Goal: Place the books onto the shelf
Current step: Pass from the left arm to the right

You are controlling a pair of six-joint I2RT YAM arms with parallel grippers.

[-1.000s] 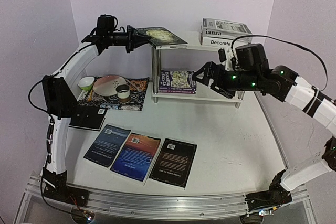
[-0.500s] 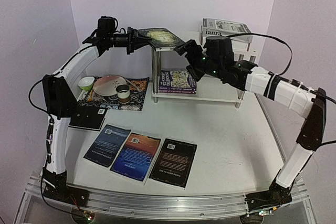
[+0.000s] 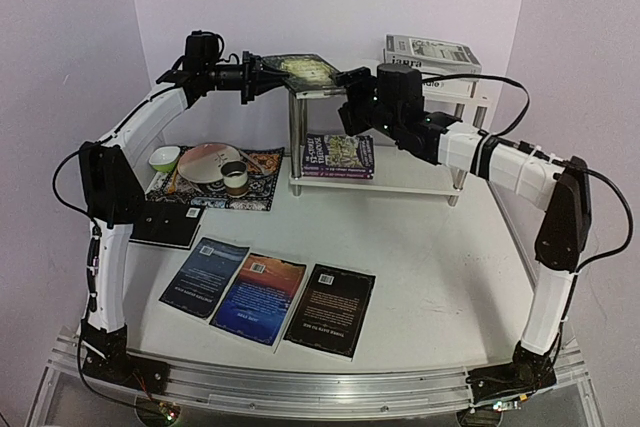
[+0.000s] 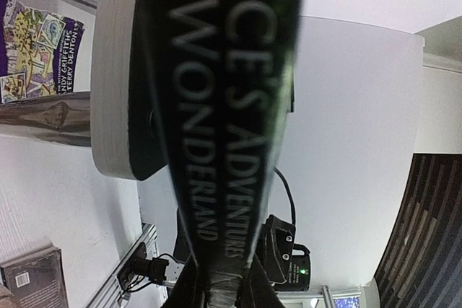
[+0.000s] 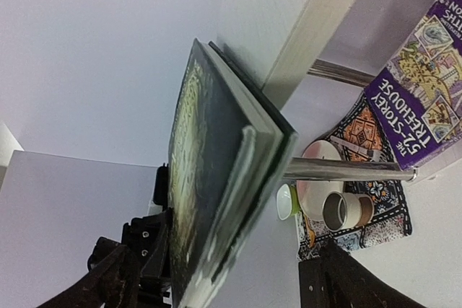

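- Front: three books (image 3: 260,297) plus dark book (image 3: 168,227) flat on table (image 3: 440,247); unshelved
- Purple book (image 3: 338,155) on lower shelf (image 3: 415,182); white stack (image 3: 430,55) on top; done
- Left gripper (image 3: 258,75) clenched on green book (image 3: 312,69) at top board's edge; right gripper (image 3: 348,99) spread beside it, empty

The right gripper (image 3: 347,97) has left the front of the lower tier of the shelf (image 3: 415,183). It has swung up and leftwards to the top board's left end, where its spread jaws now face the free edge of the dark green book (image 3: 312,69). Its arm now rises steeply from the base, elbow high.
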